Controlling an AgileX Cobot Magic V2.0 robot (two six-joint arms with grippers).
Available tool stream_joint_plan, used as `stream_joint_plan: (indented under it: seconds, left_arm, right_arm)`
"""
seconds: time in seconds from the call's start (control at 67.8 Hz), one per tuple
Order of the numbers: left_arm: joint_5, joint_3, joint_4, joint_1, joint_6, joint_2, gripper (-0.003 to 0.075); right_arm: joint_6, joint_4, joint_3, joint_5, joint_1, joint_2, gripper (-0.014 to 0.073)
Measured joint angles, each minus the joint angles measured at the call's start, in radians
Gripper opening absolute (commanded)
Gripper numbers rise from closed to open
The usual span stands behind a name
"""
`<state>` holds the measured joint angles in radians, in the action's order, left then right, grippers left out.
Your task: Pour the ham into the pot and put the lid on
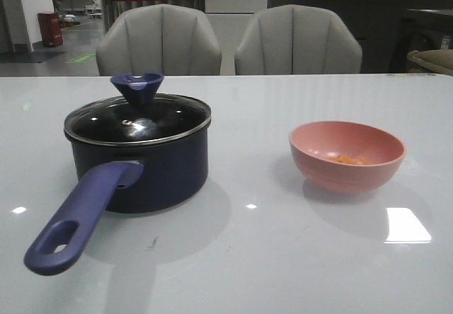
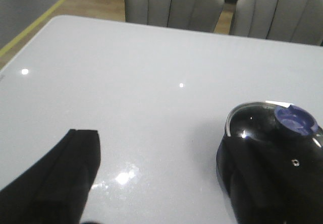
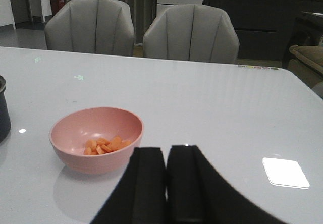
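The dark navy pot [image 1: 166, 172] stands on the left of the table, its long purple-blue handle [image 1: 78, 215] pointing toward the front. The glass lid [image 1: 138, 119] sits on the pot, blue knob [image 1: 137, 86] up. Right of it, a pink bowl [image 1: 347, 169] holds a small heap of orange ham [image 1: 348, 160]. Neither gripper shows in the front view. In the left wrist view, my left gripper [image 2: 162, 139] is open over bare table, and one finger partly covers the lid [image 2: 252, 120]. My right gripper [image 3: 166, 151] is shut and empty, just beside the bowl [image 3: 96, 156] with the ham [image 3: 106, 146].
Two grey chairs [image 1: 159, 42] [image 1: 297, 42] stand behind the table's far edge. The white glossy table [image 1: 269, 257] shows bright light reflections. In the right wrist view the pot's wall [image 3: 4, 110] shows at the picture's edge, apart from the bowl.
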<state>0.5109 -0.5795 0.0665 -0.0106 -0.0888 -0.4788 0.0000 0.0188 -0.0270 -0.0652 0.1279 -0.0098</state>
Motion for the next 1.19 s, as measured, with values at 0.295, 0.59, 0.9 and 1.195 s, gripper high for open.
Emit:
stream_joint_plan:
  seconds: [0.295, 0.59, 0.9, 1.195]
  left_arm:
    - [0.134, -0.196, 0.000, 0.039, 0.000, -0.275, 0.0628]
    - [0.159, -0.364, 0.021, 0.216, 0.000, -0.546, 0.0628]
    - [0.193, -0.613, 0.003, 0.428, -0.069, -0.894, 0.0628]
    - [0.407, -0.908, -0.265, 0.547, -0.318, -1.185, 0.0628]
  right_arm:
    - [0.000, 0.000, 0.000, 0.000, 0.000, 0.000, 0.0162]
    - [0.000, 0.000, 0.000, 0.000, 0.000, 0.000, 0.0162]
    - [0.000, 0.000, 0.000, 0.000, 0.000, 0.000, 0.0162]
    - [0.000, 0.000, 0.000, 0.000, 0.000, 0.000, 0.0162]
